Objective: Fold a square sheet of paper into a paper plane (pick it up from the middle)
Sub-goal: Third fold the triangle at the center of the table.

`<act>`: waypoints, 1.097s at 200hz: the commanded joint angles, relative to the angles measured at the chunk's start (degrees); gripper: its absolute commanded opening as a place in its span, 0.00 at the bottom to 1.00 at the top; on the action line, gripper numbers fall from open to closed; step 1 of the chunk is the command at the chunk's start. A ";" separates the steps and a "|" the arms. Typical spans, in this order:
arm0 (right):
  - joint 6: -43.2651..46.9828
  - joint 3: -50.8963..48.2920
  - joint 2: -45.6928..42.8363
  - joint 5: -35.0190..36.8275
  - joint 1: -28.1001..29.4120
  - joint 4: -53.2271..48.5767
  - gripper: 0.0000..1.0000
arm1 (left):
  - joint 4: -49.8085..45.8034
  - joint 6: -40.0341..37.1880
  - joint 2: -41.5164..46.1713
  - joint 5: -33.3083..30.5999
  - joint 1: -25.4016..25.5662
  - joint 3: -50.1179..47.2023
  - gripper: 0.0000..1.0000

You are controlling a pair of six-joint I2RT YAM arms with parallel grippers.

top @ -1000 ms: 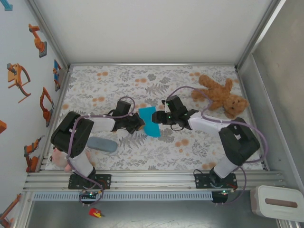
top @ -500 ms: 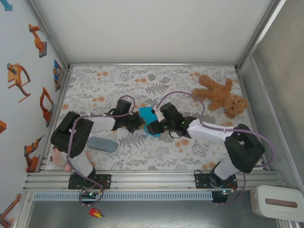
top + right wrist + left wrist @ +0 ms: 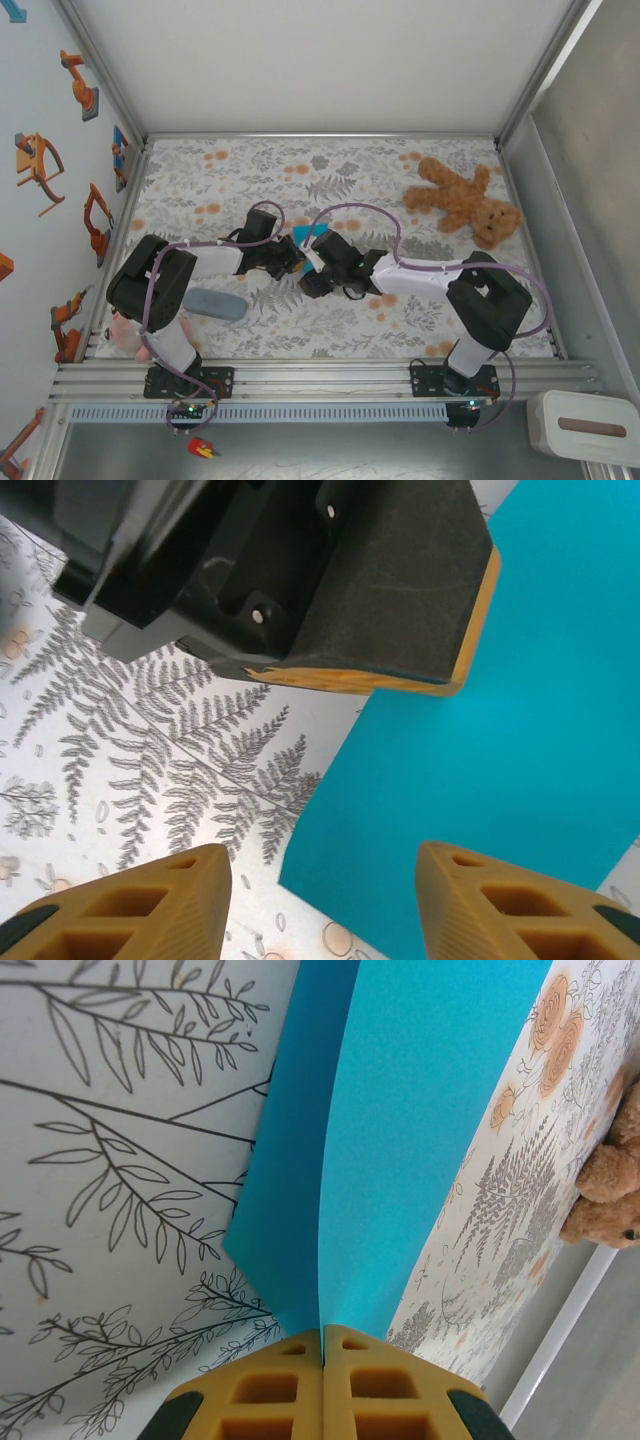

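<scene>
The square sheet of paper [image 3: 400, 1160] is turquoise-blue and bent along a crease into two flaps. My left gripper [image 3: 322, 1340] is shut on it at the crease. In the top view little of the sheet [image 3: 312, 232] shows behind the two wrists, with my left gripper [image 3: 291, 261] at its left. My right gripper [image 3: 325, 900] is open just above the table, its fingers either side of a lower corner of the sheet [image 3: 500, 760] and not touching it. The left gripper's finger [image 3: 400, 590] sits just ahead of it. The paper plane is not yet folded.
A brown teddy bear [image 3: 465, 203] lies at the back right. A grey-blue oblong case [image 3: 214, 303] rests near the left arm, with a pink soft toy [image 3: 124, 336] at the front left corner. Walls close in the floral table [image 3: 260, 170] on three sides.
My right arm has swung left across the table to the sheet, covering most of it from above, and its jaws have narrowed a little. The left gripper has stayed still, holding the paper.
</scene>
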State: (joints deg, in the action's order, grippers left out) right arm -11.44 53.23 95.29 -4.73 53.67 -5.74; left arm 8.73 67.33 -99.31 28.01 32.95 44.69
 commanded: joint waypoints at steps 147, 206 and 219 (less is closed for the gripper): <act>6.01 2.96 1.64 2.22 0.30 -1.63 0.03 | -2.95 0.36 3.70 0.06 -0.38 0.80 0.10; 5.01 1.04 -0.09 -2.73 -0.09 -0.18 0.00 | -12.23 -6.35 10.52 -3.25 -4.97 1.87 0.30; 3.95 1.17 0.19 -5.11 -0.49 -0.02 0.00 | -12.77 -7.62 11.45 -3.99 -5.17 2.62 0.32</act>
State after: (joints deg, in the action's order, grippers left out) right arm -6.15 55.09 96.84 -5.43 53.69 -6.94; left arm 0.89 64.18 -90.56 26.09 28.36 45.04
